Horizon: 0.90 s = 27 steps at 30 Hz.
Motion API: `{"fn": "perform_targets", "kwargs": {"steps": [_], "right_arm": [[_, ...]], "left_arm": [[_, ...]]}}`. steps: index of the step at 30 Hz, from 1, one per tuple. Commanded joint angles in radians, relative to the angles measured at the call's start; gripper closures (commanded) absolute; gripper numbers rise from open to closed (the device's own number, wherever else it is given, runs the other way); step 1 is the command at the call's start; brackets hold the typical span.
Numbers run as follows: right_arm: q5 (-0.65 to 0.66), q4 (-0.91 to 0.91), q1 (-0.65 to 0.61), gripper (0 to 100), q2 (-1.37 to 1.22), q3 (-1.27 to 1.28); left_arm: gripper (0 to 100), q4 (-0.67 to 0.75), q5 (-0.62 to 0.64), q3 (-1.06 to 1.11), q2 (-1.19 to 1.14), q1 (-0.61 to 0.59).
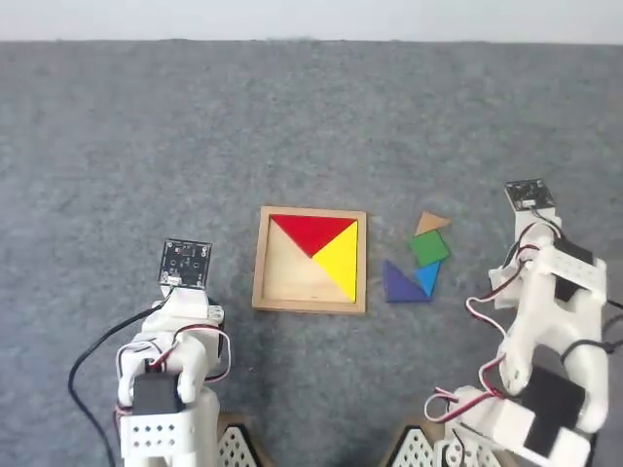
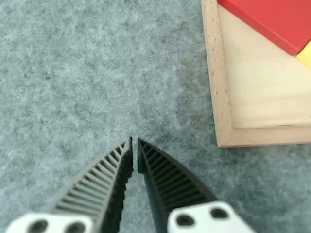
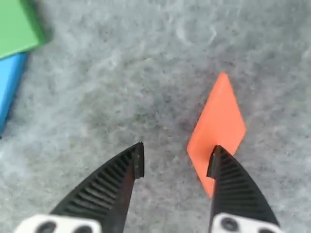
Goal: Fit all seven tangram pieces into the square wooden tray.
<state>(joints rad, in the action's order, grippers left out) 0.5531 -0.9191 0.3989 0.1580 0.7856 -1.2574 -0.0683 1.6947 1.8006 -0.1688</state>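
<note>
The square wooden tray (image 1: 261,263) lies at the table's middle with a red triangle (image 1: 313,233) and a yellow triangle (image 1: 341,258) in it. To its right lie a tan triangle (image 1: 431,223), a green square (image 1: 428,248), a blue piece (image 1: 426,279) and a purple triangle (image 1: 399,284). My left gripper (image 2: 134,141) is shut and empty, low over the carpet beside the tray (image 2: 218,97). My right gripper (image 3: 177,155) is open above the carpet, one fingertip over the edge of an orange parallelogram (image 3: 218,121). The green square (image 3: 17,29) and blue piece (image 3: 9,87) lie farther off.
Grey carpet covers the table. The left arm (image 1: 180,331) stands at the tray's lower left, the right arm (image 1: 545,292) to the right of the loose pieces. The tray's lower left part is bare wood (image 1: 287,268).
</note>
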Motion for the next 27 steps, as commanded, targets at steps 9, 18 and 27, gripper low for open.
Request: {"fn": "perform_targets", "kwargs": {"steps": [9,18,27], "right_arm": [[0.04,0.087,0.116,78.6,-0.119,-0.078],[0.06,0.131,0.154,79.0,-0.176,-0.083],[0.034,0.124,0.153,78.6,-0.14,-0.104]], "left_arm": [[98,-0.003,-0.002,-0.01,0.017,0.006],[98,-0.003,-0.002,-0.01,0.017,0.006],[98,-0.003,-0.002,-0.01,0.017,0.006]]}}
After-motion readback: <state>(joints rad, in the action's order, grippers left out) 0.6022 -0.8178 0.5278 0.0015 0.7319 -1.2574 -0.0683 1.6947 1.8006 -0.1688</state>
